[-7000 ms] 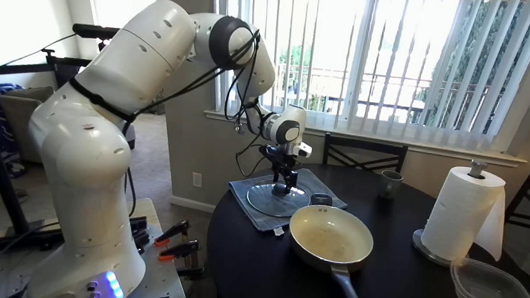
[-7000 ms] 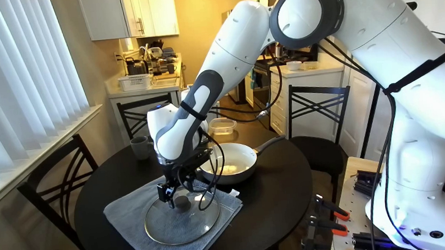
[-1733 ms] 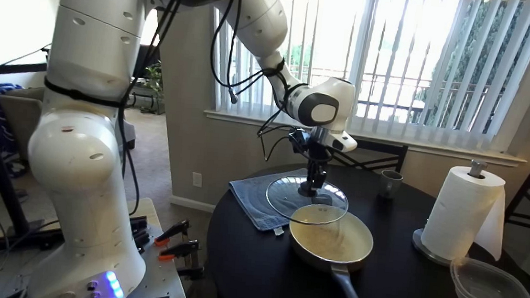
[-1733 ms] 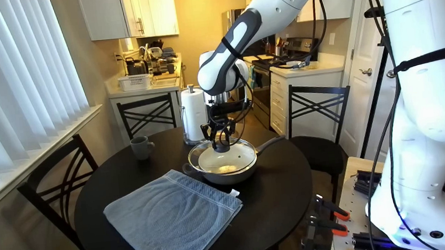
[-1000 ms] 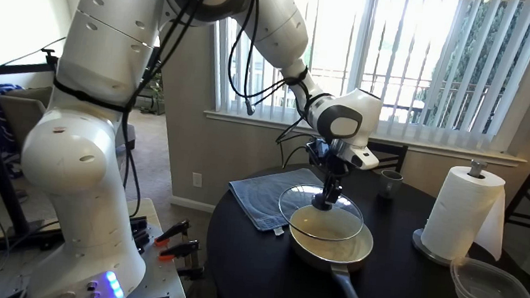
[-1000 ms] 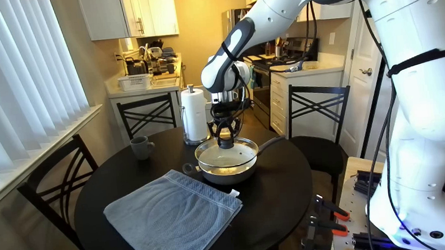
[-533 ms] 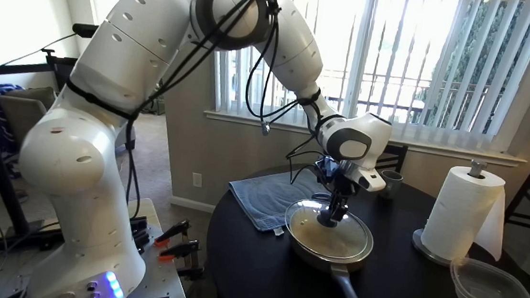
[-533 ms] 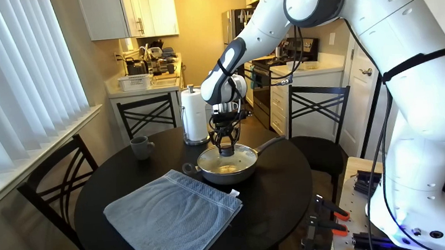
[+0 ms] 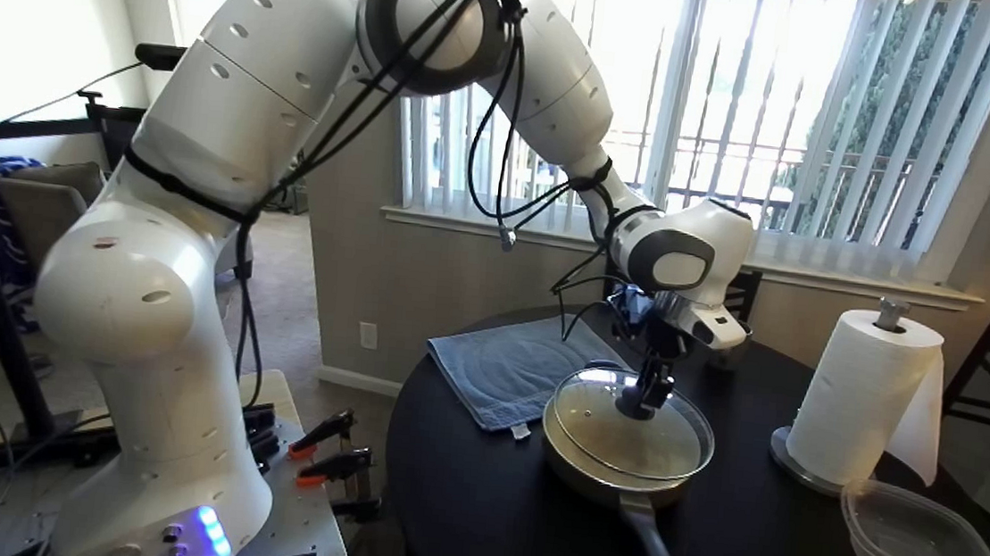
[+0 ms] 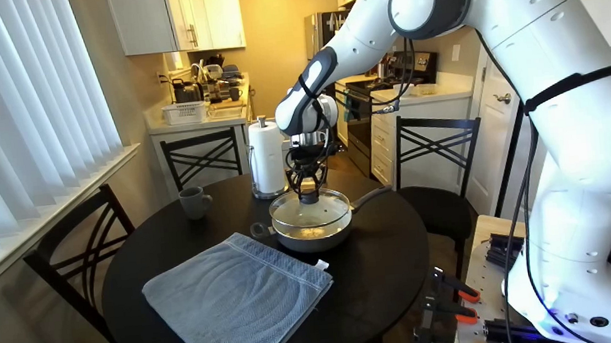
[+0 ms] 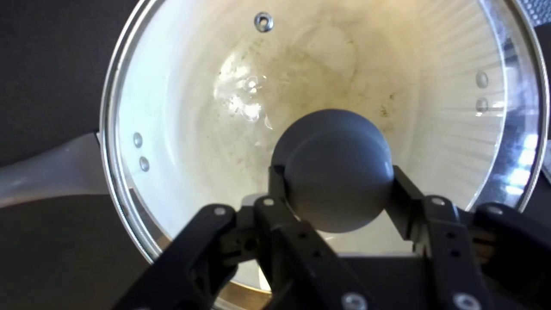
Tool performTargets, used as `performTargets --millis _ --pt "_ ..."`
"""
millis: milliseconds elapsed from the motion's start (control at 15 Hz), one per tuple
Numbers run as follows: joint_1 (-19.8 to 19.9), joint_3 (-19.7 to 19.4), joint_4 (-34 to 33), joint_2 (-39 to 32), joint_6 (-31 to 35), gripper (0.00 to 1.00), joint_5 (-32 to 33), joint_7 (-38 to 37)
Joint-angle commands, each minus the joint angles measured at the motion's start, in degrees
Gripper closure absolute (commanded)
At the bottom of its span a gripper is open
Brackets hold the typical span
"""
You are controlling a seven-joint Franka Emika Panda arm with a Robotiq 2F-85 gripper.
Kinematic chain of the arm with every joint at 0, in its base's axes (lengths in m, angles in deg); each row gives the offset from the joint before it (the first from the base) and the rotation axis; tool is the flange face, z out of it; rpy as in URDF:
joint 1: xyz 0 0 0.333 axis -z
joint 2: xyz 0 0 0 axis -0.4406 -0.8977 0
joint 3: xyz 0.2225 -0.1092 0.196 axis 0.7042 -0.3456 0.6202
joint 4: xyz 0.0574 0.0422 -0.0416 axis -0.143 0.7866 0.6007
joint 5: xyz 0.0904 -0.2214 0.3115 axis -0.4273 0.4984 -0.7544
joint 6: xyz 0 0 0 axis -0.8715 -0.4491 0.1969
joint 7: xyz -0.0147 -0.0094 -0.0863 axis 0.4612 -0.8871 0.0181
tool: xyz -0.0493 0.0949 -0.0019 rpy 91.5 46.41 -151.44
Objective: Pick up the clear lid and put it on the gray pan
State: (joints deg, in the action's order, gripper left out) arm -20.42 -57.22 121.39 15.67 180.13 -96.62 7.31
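Pinching the smooth, rounded knob [image 11: 333,133], the tool [image 11: 339,186] holds the metal-rimmed glass lid [image 9: 620,439] over the cream-lined pan [image 10: 314,245]; whether their rims touch, I cannot tell. A creased, textured blue towel [image 10: 234,310] lies on the dark worktop [image 10: 380,270].

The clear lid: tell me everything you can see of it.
The clear lid is round and transparent, looks like glass, and has a silvery metal-looking rim, a small metal-ringed hole and a dark gray rounded knob. The hand is closed on the knob, holding the lid knob-up over the gray pan. In both exterior views it looks raised rather than seated; a slight tilt, or contact somewhere with the pan's edge, can't be settled.
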Motion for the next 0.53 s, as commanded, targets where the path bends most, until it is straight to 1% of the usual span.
performTargets --millis 0,267,467 --pt "-1.37 -0.59 -1.87 -0.50 -2.73 0.67 1.03 -1.53" --pt "-3.04 -0.94 -1.62 -1.91 -2.62 0.67 2.26 -2.33" --pt "-3.81 -1.23 -0.92 -1.60 -1.61 0.67 2.58 -2.55"
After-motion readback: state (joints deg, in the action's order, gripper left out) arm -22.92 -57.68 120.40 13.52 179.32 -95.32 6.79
